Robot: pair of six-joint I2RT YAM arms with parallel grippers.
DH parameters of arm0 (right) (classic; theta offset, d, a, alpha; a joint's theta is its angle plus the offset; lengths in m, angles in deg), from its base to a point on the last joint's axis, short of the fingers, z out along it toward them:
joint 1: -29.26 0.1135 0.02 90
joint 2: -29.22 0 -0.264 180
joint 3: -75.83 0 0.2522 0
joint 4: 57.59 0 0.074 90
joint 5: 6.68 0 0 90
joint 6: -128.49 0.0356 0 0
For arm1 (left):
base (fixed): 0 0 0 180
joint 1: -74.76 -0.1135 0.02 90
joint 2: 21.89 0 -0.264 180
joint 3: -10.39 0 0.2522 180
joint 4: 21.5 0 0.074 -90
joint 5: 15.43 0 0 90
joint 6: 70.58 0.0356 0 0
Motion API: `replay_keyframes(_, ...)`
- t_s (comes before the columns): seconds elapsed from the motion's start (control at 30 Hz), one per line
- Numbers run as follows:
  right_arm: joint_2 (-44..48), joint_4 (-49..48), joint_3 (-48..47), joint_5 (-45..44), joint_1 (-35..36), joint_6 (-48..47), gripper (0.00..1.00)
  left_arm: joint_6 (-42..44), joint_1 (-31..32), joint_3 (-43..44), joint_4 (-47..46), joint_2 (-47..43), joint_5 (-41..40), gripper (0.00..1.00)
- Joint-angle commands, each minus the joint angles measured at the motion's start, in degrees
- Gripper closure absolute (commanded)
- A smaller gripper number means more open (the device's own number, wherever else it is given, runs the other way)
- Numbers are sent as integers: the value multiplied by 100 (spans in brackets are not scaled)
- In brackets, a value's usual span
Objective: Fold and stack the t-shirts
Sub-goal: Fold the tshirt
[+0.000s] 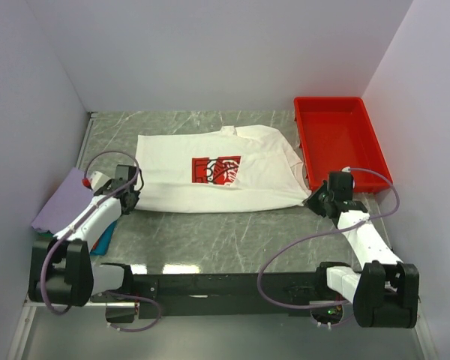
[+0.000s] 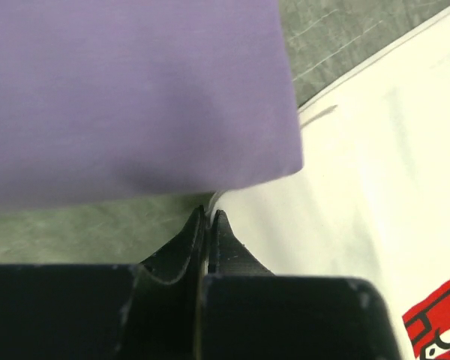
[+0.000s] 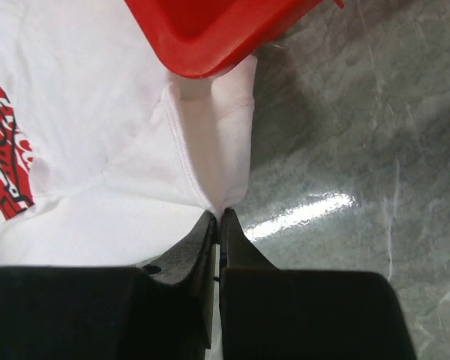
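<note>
Lifting both near corners together and level looks the best way to fold the white shirt [image 1: 210,176] cleanly, minding the sleeve that touches the tray [image 1: 301,142]. The shirt lies flat mid-table, print up. The left gripper [image 2: 208,217] is pinched tight on its near-left corner, beside the lavender shirt [image 2: 135,90]. The right gripper [image 3: 219,219] is pinched on the near-right hem.

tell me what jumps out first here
A white t-shirt with a red chest print lies spread in the middle, a bright red tray at far right. The left fingers and right fingers pinch the shirt's near edge at either side; a lavender shirt lies at the left.
</note>
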Motion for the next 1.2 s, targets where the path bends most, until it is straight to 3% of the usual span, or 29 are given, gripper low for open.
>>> replay_keyframes(0.0,357,230,94,48,-112,-101,100,-57,-26,-211,524,-426,-144,99)
replay_keyframes(0.4,1877,916,718,355,-315,171,99,-294,-26,-712,1149,-1691,-21,98)
replay_keyframes(0.43,1956,916,727,399,-315,180,88,-286,-26,-756,1149,-1831,-12,89)
replay_keyframes(0.53,1966,986,596,417,-315,101,70,-171,-18,-809,1105,-2095,111,72)
replay_keyframes(0.57,1948,969,543,417,-306,57,53,-136,-18,-809,1079,-2157,155,58)
replay_keyframes(0.63,1835,926,245,452,-288,-101,34,57,-18,-704,983,-2315,331,43)
replay_keyframes(0.77,1536,522,-379,471,253,-251,25,671,-26,-265,386,-2290,691,22)
replay_keyframes(0.87,694,328,-1318,-468,1045,-268,23,988,-18,490,44,-1580,849,15)
replay_keyframes(0.9,4,301,-1939,-549,1396,-399,24,1119,-26,727,24,-995,884,15)
replay_keyframes(1.0,-1559,310,-3344,-918,1653,-732,28,1261,-26,1913,305,279,710,16)
replay_keyframes(1.03,-1924,301,-3699,-988,1663,-838,33,1296,-35,2464,366,555,622,16)
replay_keyframes(1.17,-3498,363,-5361,-1129,1663,-1313,43,1498,-79,3548,428,1654,446,21)
